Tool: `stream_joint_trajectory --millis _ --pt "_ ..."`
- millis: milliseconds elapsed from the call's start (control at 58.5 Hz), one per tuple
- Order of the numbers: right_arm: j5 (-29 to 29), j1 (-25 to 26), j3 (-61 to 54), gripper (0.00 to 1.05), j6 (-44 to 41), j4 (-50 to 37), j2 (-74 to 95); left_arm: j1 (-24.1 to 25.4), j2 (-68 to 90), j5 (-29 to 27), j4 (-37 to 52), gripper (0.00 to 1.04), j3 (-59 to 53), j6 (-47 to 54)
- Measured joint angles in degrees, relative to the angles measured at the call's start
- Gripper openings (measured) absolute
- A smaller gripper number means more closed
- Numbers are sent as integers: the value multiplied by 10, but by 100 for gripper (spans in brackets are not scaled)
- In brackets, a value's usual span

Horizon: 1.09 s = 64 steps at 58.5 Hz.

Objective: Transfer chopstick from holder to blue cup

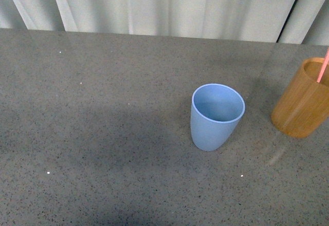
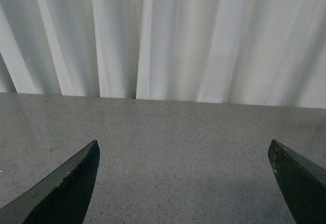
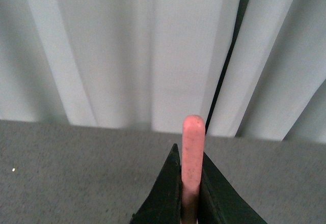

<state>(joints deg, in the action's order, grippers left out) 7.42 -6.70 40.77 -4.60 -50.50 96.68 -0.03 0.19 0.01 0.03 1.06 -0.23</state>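
Note:
The blue cup (image 1: 217,116) stands upright and empty on the grey table. The orange-brown wooden holder (image 1: 303,98) stands to its right at the picture's edge. A pink chopstick (image 1: 323,66) rises out of the holder and leaves the front view at the right edge. Neither gripper shows in the front view. In the right wrist view my right gripper (image 3: 190,155) is shut on the chopstick (image 3: 193,147), whose rounded pink end sticks out past the dark fingertips. In the left wrist view my left gripper (image 2: 184,150) is open and empty over bare table.
The grey speckled table (image 1: 103,133) ends at a far edge against white curtains (image 1: 164,5). A dark gap in the curtains (image 1: 293,7) shows at the back right. A soft shadow lies on the table left of the cup.

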Motion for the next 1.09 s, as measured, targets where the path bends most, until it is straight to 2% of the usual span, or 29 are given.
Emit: stream_joint_trajectory --millis 102,256,444,598,1093 --pt "20 -21 7 2 -46 -17 -47 0 0 0 0 98 0 0" --pt "17 -55 21 2 -61 -25 -93 0 0 0 0 98 0 0" --pt "-11 -118 25 2 8 -10 -121 0 0 0 0 98 0 0" --pt "-10 -163 18 2 66 -12 -106 0 0 0 0 98 0 0" --pt "10 -223 -16 2 99 -37 -34 0 0 0 0 98 0 0"
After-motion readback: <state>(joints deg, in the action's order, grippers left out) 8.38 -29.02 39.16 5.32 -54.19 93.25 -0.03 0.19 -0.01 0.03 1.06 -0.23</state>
